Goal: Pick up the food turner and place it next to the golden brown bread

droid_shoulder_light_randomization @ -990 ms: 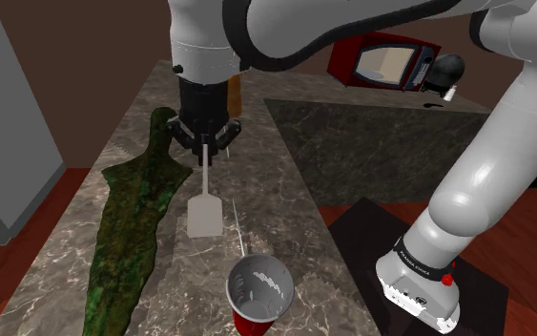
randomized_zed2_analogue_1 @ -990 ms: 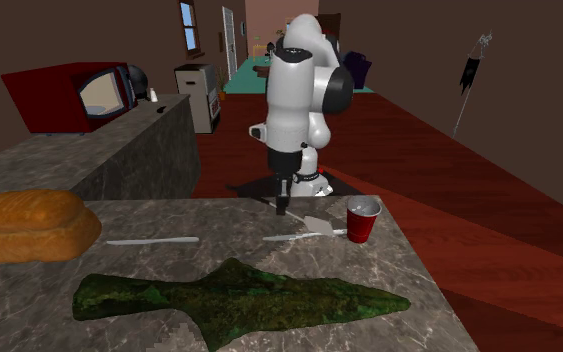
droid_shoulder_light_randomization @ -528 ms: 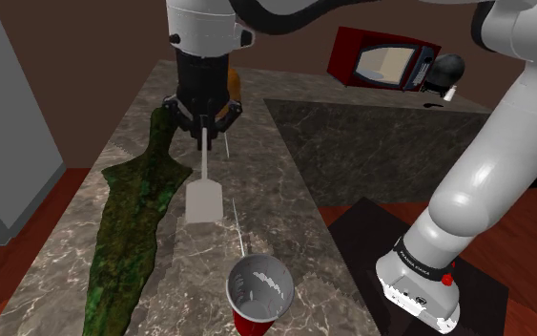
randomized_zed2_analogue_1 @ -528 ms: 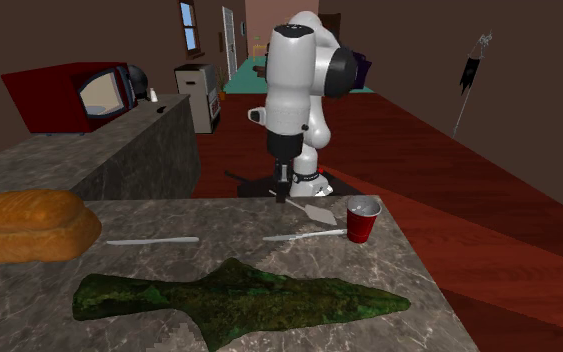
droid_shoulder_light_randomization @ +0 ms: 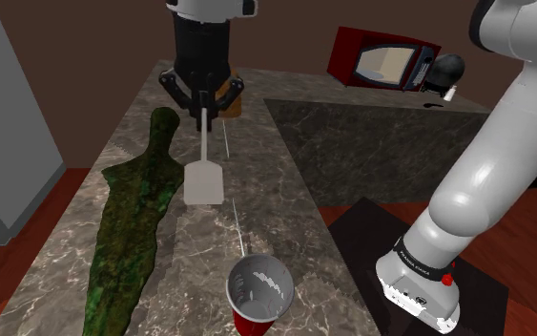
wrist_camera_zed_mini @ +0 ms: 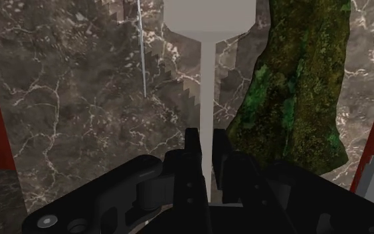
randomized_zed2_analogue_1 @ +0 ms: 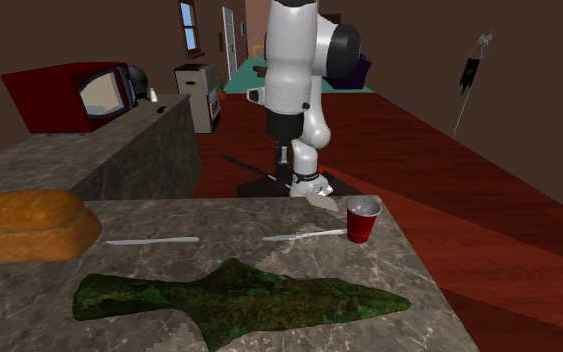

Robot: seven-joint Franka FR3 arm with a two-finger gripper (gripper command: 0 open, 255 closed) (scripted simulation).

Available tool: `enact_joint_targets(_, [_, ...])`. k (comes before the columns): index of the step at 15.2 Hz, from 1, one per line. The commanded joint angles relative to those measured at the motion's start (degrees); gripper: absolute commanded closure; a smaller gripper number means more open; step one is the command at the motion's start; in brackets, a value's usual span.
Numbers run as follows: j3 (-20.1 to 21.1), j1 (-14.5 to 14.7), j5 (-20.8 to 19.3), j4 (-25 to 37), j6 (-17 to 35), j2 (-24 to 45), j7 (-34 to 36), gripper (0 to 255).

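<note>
Between the jaws: 1 food turner (wrist_camera_zed_mini: 207, 100), handle clamped tight, blade hanging below, top cut off in wrist view. On counter (droid_shoulder_light_randomization: 276, 191) under jaws: 1 green slab (droid_shoulder_light_randomization: 137, 210), 2 thin white slivers (randomized_zed2_analogue_1: 152, 241), prob knives, hard to tell. 1 red cup (droid_shoulder_light_randomization: 258, 296) well apart. 1 bread (randomized_zed2_analogue_1: 34, 225) far from jaws, mostly hidden behind them in shoulder view.

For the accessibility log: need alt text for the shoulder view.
The arm's black tool clasps a pale food turner by its handle, blade hanging over a marble counter. A mossy green blade-shaped object lies at the view's left; a red cup stands nearer the camera.
</note>
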Motion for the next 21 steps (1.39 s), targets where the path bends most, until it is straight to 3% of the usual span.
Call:
enact_joint_targets(1, [-0.7, -1.1, 1.1, -0.3, -0.3, -1.3, -2.0, 255])
enact_joint_targets(10, [-8.3, -8.0, 5.5, -4.8, 1.5, -6.7, -17.0, 255])
enact_joint_targets(21, [-15.6, -14.5, 3.7, -2.6, 2.0, -3.8, -30.5, 255])
